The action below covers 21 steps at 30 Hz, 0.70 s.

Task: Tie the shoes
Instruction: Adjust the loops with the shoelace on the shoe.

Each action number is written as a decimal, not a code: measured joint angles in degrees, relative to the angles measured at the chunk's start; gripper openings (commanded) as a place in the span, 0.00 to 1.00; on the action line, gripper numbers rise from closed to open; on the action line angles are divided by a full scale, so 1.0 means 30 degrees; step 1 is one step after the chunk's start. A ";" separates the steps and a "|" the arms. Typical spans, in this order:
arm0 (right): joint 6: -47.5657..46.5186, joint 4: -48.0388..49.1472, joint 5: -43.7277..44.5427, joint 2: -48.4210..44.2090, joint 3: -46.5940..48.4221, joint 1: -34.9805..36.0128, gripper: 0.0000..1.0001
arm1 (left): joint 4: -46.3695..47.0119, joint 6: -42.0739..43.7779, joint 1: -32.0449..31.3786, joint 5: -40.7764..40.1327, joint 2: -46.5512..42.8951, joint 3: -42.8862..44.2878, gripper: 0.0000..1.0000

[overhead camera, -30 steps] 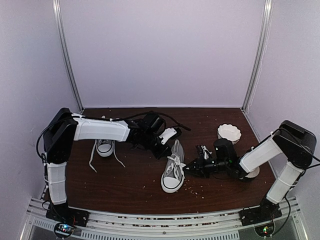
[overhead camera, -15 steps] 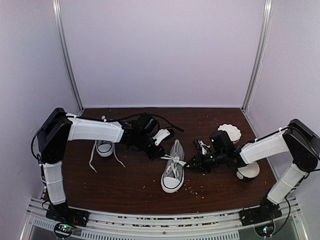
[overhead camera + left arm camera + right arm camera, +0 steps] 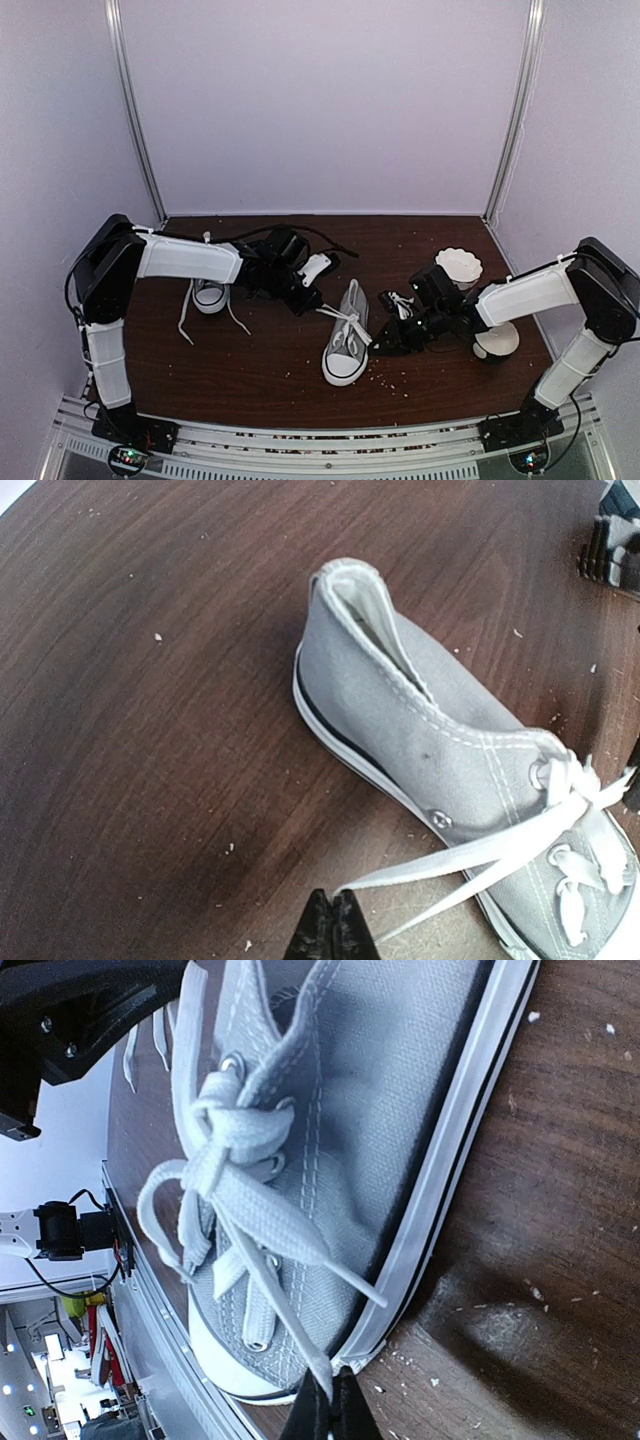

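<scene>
A grey canvas shoe [image 3: 345, 340] with a white toe cap stands mid-table, toe toward me; it also shows in the left wrist view [image 3: 440, 730] and the right wrist view [image 3: 330, 1140]. Its white laces [image 3: 348, 322] are crossed in a knot [image 3: 215, 1110]. My left gripper [image 3: 308, 303] is shut on a loop of lace [image 3: 470, 865] at the shoe's left. My right gripper [image 3: 383, 343] is shut on the other lace [image 3: 290, 1320] at the shoe's right sole. The second shoe [image 3: 209, 295] sits at the left under my left arm, its laces loose.
A white fluted bowl [image 3: 459, 265] stands at the back right. Another white dish [image 3: 497, 343] lies under my right forearm. Crumbs are scattered on the dark wooden table [image 3: 270, 375]. White walls enclose the table on three sides.
My left gripper has drawn left, away from the shoe, pulling its lace out. My right gripper has shifted slightly toward me with its lace. The knot has tightened.
</scene>
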 measured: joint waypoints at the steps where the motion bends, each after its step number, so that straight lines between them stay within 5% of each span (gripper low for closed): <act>1: -0.0051 -0.0022 0.0000 0.0080 0.0000 0.0066 0.00 | 0.0058 0.0000 0.0007 -0.0015 0.0051 0.0000 0.00; 21: -0.1209 -0.0182 0.0146 0.0758 -0.0066 0.0058 0.00 | 0.0430 0.0000 0.0306 0.0007 0.1260 0.0000 0.00</act>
